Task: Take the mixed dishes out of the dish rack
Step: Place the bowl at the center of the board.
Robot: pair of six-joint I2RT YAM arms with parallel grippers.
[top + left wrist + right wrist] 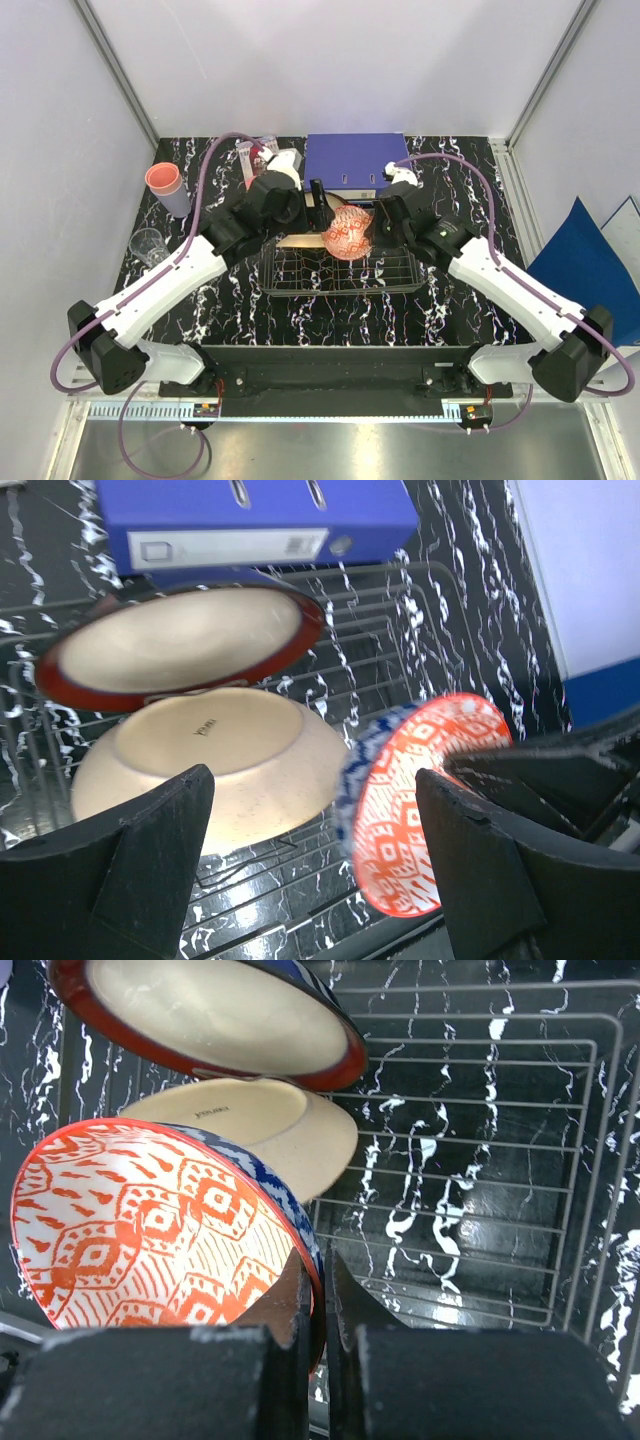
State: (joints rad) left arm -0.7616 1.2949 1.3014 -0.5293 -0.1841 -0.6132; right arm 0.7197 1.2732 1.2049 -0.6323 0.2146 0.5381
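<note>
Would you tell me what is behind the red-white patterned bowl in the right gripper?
The red-white patterned bowl's own outside is blue-white patterned; only a curved strip shows, the rest is covered. Beyond sit the cream plate and red-rimmed cream bowl in the dish rack.

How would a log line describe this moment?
right claw: shut on red-white bowl rim | left claw: open, empty | dish rack: holds cream plate, red-rimmed bowl

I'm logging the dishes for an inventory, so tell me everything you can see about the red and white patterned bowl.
The red-white patterned bowl is round and glossy, ceramic by its look, with orange-red geometric diamonds on white inside. It stands tilted on edge over the dish rack, the right hand shut on its rim. Its outside is blue-white patterned.
</note>
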